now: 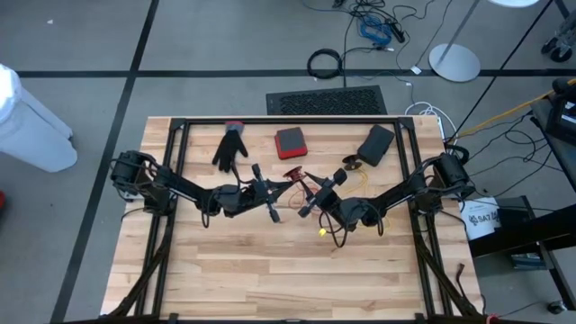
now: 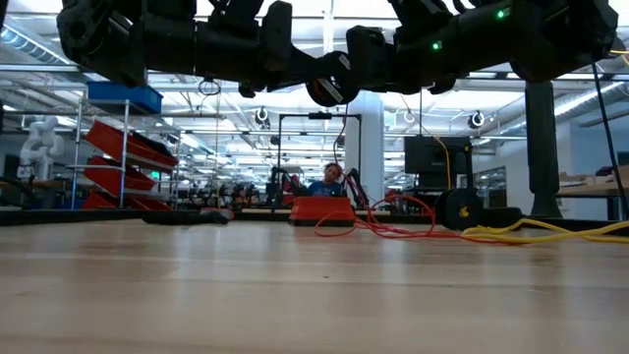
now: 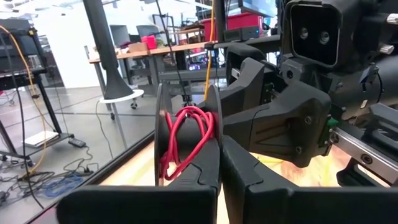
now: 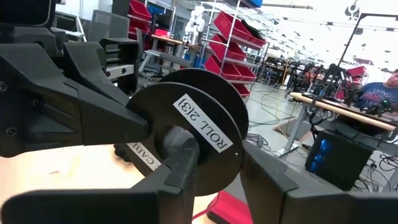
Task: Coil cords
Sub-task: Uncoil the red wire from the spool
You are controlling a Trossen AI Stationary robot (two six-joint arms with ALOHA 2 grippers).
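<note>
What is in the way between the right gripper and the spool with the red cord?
Nothing visible. The right gripper is mostly shut right at the spool, up in the air. The left gripper is shut on its rim beside the red cord.

Grey floor (image 1: 225,36) with dark seams; red bin racks (image 2: 128,162); ceiling strip lights; white round stand base (image 1: 454,61).

Two dark jointed arms, blocky matte-black hands w/ angular fingers (image 3: 205,180), green LED lit on one wrist
</note>
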